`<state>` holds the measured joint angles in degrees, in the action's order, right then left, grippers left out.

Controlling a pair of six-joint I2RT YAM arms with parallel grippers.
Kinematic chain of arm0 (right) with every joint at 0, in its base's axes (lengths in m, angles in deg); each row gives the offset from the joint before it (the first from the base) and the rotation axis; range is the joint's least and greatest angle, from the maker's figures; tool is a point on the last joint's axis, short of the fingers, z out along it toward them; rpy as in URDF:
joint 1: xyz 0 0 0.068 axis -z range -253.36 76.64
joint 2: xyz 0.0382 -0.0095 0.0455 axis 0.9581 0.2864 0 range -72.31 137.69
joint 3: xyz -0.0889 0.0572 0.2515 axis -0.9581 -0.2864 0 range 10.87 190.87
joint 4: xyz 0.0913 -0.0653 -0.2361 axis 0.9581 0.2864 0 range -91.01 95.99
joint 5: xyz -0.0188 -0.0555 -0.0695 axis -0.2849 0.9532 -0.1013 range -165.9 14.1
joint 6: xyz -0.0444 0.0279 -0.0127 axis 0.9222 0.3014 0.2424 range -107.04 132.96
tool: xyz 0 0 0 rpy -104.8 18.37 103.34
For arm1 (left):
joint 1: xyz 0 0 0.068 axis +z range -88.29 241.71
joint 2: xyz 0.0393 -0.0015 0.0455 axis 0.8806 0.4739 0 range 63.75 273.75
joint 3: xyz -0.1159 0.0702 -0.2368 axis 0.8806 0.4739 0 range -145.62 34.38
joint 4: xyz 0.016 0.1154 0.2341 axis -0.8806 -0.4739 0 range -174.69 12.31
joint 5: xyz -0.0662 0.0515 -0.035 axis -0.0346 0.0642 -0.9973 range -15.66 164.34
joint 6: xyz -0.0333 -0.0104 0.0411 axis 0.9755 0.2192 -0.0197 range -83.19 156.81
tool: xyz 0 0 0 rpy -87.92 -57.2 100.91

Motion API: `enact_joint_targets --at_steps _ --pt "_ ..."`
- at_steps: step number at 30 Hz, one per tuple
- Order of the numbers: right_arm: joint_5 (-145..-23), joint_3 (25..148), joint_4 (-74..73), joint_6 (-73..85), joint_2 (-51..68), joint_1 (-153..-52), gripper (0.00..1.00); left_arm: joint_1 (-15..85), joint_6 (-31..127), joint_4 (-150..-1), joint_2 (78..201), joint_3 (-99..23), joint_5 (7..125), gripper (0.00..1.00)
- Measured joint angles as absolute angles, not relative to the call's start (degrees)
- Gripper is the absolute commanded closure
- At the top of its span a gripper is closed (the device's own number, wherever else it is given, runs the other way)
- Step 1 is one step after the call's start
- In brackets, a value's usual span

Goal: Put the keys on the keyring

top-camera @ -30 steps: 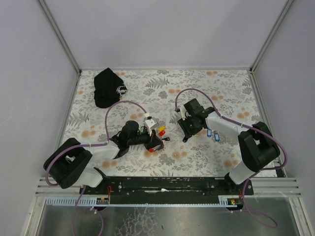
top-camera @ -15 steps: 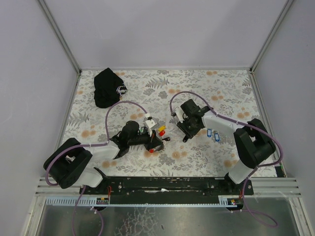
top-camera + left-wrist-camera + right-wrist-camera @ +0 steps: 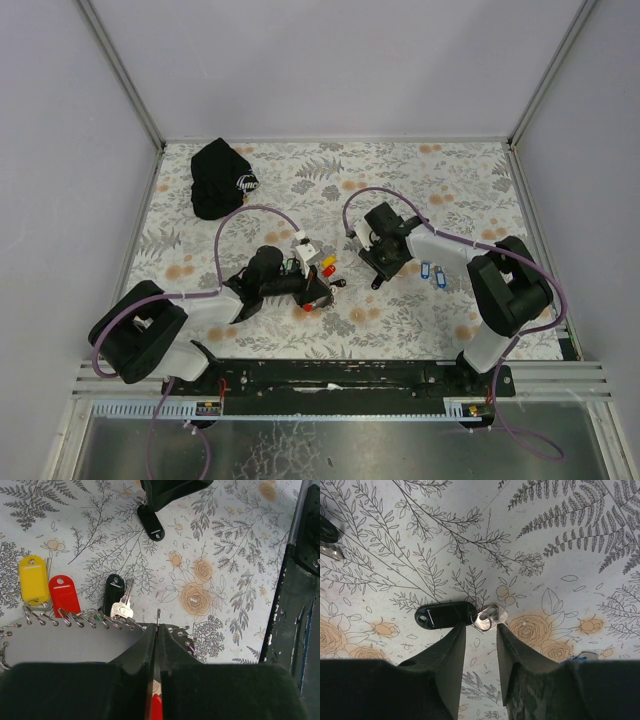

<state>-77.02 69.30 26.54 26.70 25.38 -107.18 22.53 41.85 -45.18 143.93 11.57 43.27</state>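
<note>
Two risks I see here. Right jaws stand spread over the black-tagged key, one finger at each side of its small metal head, which lies flat on the worktop. Closing here may only push it aside, or catch the tag alone. Left jaws are pressed together, pinching the keyring on its edge, near the yellow, red and black keys. A bump could twist this thin ring out.

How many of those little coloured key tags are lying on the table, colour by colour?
yellow tag: 1
red tags: 2
black tags: 2
blue tags: 2
Total: 7 tags that I can make out.
</note>
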Motion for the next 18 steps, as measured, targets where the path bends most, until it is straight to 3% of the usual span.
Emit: enact_joint_targets --at_steps 7,18 --pt "-76.9 69.6 25.6 27.0 25.5 -107.2 0.65 22.5 41.8 -45.3 143.9 11.5 43.2 0.99" --pt "-77.0 69.9 25.3 26.7 25.9 -107.2 0.90 22.4 41.5 -45.3 143.9 10.6 43.2 0.99"
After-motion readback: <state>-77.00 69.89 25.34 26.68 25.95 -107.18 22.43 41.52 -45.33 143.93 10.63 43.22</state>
